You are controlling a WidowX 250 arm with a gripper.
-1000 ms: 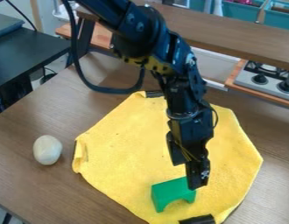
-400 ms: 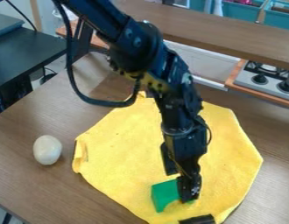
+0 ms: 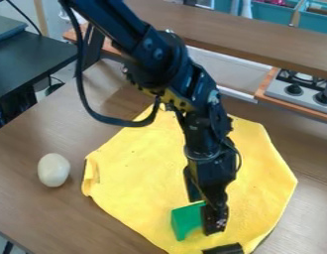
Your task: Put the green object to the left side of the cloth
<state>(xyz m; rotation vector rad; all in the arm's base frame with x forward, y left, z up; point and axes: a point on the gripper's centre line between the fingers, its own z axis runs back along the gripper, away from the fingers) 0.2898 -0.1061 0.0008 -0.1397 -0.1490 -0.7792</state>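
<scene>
The gripper point(image 3: 204, 218) hangs low over the front part of the yellow cloth point(image 3: 149, 163), at the right side of the green arch-shaped block point(image 3: 186, 220). The block lies on the cloth near its front edge, its right part hidden behind the gripper. Whether the two touch is hard to make out.
On the wooden table point(image 3: 33, 213), a whitish egg-shaped object point(image 3: 53, 170) lies to the left of the cloth. A black object point(image 3: 224, 249) rests at the cloth's front edge. Toward the back right stands a toy stove point(image 3: 303, 89).
From its place above and right of the block, the gripper has come down toward the viewer, and it now covers the block's right part. The block has not visibly moved.
</scene>
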